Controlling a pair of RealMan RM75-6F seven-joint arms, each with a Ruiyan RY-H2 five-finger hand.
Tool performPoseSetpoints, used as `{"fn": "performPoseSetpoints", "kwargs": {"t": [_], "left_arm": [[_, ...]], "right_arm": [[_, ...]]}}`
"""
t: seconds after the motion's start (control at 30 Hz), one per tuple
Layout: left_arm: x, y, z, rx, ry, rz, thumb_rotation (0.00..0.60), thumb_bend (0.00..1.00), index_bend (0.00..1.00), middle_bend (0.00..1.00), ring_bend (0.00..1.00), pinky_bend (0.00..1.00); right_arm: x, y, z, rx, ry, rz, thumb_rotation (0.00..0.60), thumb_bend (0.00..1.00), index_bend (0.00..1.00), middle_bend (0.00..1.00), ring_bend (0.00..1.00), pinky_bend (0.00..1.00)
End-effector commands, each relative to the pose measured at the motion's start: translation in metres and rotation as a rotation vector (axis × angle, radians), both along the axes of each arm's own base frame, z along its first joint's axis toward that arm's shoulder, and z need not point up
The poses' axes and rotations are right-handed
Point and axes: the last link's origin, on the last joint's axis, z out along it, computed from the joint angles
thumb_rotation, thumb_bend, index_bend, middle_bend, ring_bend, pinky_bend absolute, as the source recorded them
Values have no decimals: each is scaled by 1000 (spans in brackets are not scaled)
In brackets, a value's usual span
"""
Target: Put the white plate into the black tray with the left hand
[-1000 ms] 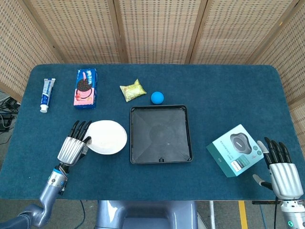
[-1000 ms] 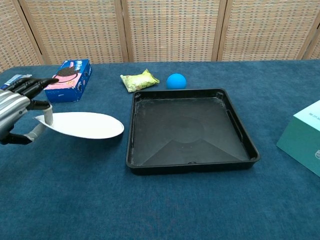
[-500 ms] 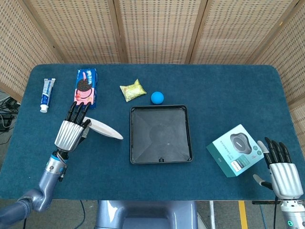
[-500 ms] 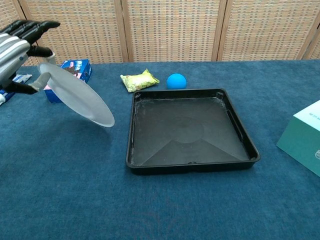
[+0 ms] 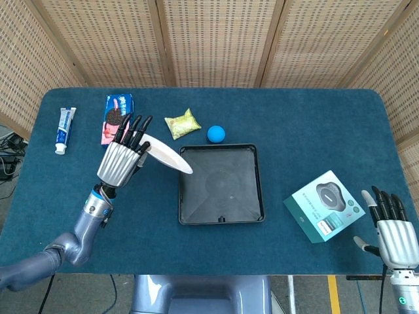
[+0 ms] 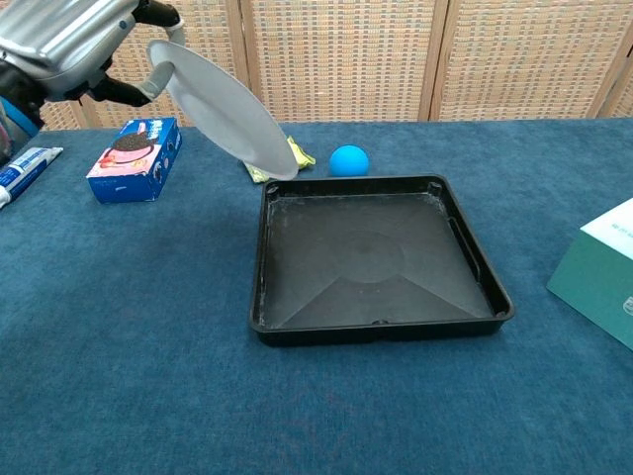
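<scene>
White plate (image 5: 165, 154) held aloft by left hand (image 5: 122, 159), pinched at its rim, tilted steeply, its far edge over the near corner of the black tray (image 5: 221, 185). Looks stiff, light, slick, probably breakable; rim grip seems marginal.

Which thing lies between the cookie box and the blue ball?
The yellow snack packet lies between the cookie box and the blue ball, clearest in the head view.

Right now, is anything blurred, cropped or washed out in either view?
Head view: evenly lit and sharp; the round white plate shows edge-on, tilted. Chest view: the left hand is cropped by the top-left corner, and the teal box by the right edge; no strong glare.
</scene>
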Motion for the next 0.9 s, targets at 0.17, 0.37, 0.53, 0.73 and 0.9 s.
{"fn": "performPoseSetpoints", "kwargs": {"t": [0.17, 0.37, 0.53, 0.73, 0.9], "left_arm": [[28, 14, -17, -17, -7, -47, 600, 507, 748, 0, 0, 0], [48, 21, -35, -35, 1, -89, 600, 508, 759, 0, 0, 0], [67, 28, -52, -46, 14, -117, 600, 508, 763, 0, 0, 0], [96, 32, -77, -77, 19, -158, 600, 508, 765, 0, 0, 0], [104, 34, -85, -74, 17, -182, 600, 506, 768, 0, 0, 0]], "right_arm": [[-6, -3, 2, -11, 1, -26, 600, 155, 61, 0, 0, 0], [-12, -5, 3, -12, -2, -49, 600, 155, 62, 0, 0, 0], [-18, -8, 3, -6, -5, -72, 600, 156, 62, 0, 0, 0], [-26, -11, 5, -16, -10, -98, 600, 155, 63, 0, 0, 0], [-27, -11, 7, -22, -12, -103, 600, 155, 62, 0, 0, 0]]}}
